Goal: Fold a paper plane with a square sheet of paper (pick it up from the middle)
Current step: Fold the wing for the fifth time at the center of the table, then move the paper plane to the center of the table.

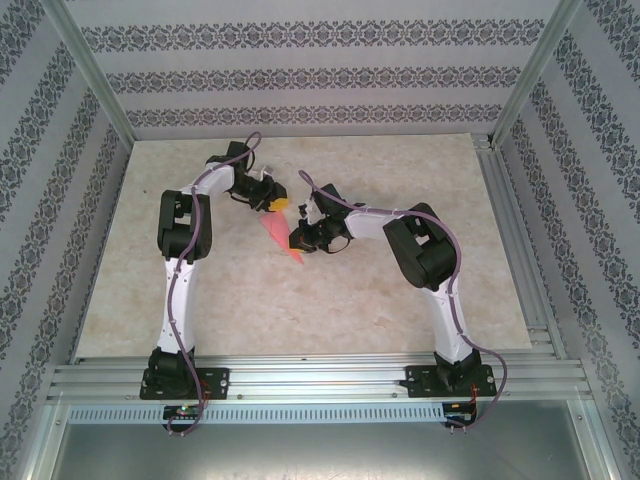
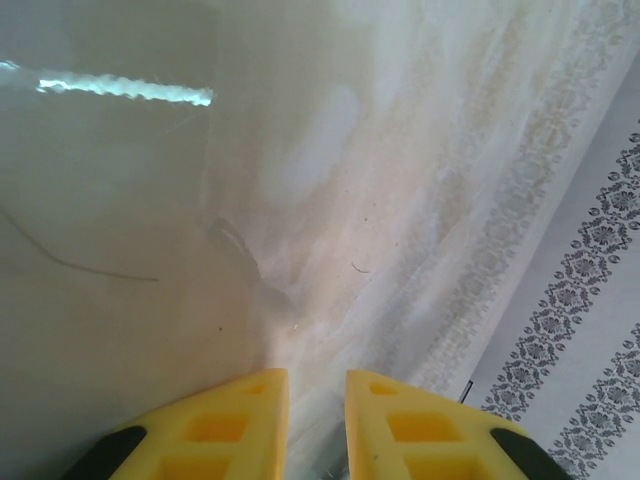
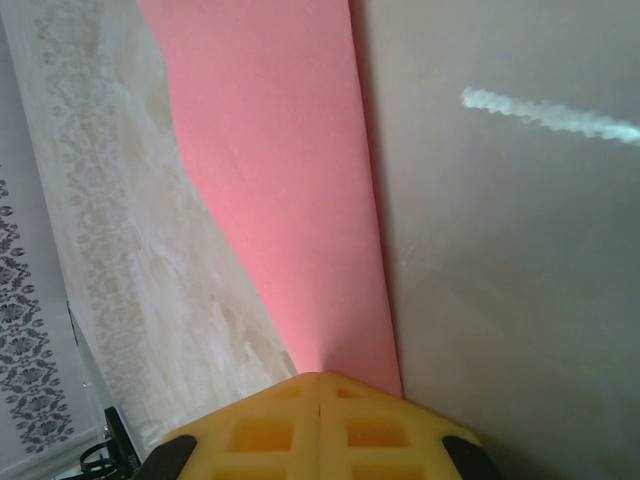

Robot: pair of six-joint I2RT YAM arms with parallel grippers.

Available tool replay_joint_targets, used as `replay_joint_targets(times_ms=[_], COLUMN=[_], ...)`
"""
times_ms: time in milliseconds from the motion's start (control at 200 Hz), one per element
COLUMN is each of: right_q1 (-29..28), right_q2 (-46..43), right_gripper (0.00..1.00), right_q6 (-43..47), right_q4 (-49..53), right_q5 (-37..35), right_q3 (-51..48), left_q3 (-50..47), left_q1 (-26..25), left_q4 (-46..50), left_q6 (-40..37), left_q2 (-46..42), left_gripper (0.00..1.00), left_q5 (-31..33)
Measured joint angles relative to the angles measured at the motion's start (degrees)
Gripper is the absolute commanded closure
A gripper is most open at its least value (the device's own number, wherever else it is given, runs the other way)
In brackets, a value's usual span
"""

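The pink-red paper (image 1: 277, 232) lies mid-table, folded into a slim triangle with its point toward the near edge. In the right wrist view the paper (image 3: 290, 180) runs flat across the table, away from my fingers. My right gripper (image 1: 300, 240) is shut, and its joined yellow tips (image 3: 320, 378) come down on the paper's narrow part. I cannot tell whether they pinch it or only press on it. My left gripper (image 1: 279, 203) hovers just beyond the paper's wide far end. It (image 2: 317, 375) stands slightly open, with only bare table between its fingers.
The beige marbled table (image 1: 400, 290) is fenced by aluminium rails and patterned walls (image 1: 300, 80) on three sides. Both arms bend inward over the middle, their elbows (image 1: 185, 225) (image 1: 425, 245) out to the sides.
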State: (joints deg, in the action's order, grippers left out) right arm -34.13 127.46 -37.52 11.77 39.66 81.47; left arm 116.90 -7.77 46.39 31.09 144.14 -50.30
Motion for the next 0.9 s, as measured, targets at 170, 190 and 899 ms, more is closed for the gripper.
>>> replay_joint_targets(times_ms=[170, 190, 899], right_q1=[0.0, 0.0, -5.3], right_q2=[0.0, 0.0, -12.3], right_gripper=[1.0, 1.0, 0.65], right_q6=[0.2, 0.2, 15.4], right_q4=[0.7, 0.7, 23.7], right_q5=[-0.1, -0.2, -24.8], right_q3=[0.3, 0.3, 14.4], left_q3=[0.5, 0.9, -31.9], left_q1=[0.6, 0.7, 10.0], left_q4=[-0.6, -0.6, -8.4], left_q6=[0.2, 0.2, 5.5], left_q2=[0.0, 0.0, -39.9], left_gripper=[0.71, 0.71, 0.64], left_q5=[0.0, 0.7, 18.5])
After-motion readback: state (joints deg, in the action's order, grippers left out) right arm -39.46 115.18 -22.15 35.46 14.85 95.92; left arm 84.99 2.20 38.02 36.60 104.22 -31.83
